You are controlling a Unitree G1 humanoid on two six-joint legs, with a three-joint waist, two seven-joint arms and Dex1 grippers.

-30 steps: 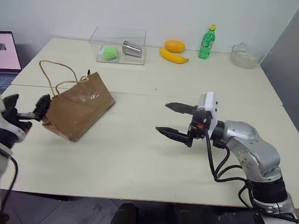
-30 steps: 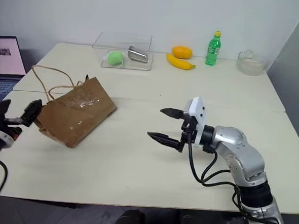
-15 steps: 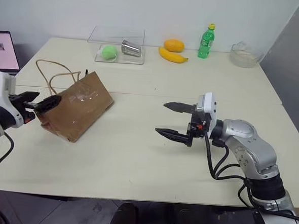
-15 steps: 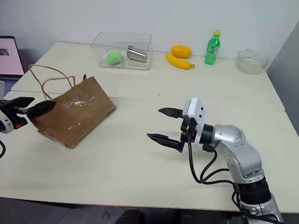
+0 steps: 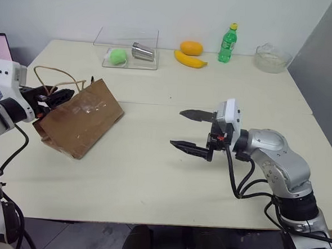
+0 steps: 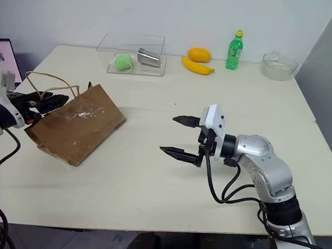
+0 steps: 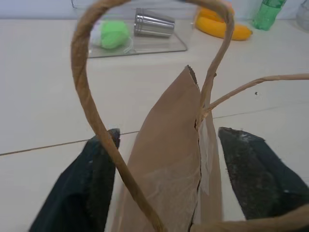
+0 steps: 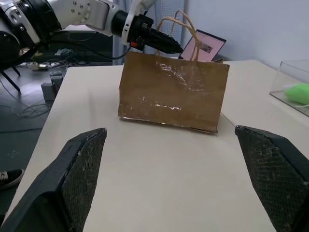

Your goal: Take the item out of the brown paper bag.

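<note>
Brown kraft paper is now between the fingers of the left hand (image 7: 164,193): a second ago that hand hung off the bag's outer end with its fingers spread wide, and since then it has come forward to the top edge of the brown paper bag (image 5: 79,117), by the cord handles (image 5: 55,78). In the left wrist view the two black fingers stand either side of the bag's upper edge, one cord loop arching over them. They are narrower than before but not yet pressed on the paper, so the grip looks unfinished. The bag lies tipped on the bench (image 5: 151,174), its mouth turned toward the left hand.

The right hand (image 5: 189,130) hovers well apart from the bag, over the middle of the bench, fingers spread wide and pointing toward it, much as it was a second ago.

The item cannot be seen in any view; presumably it is inside the bag, though the paper hides it.

My reading is that the left hand is about to pinch and steady or open the mouth, so that the right hand can reach in. Nothing has yet come out.
</note>
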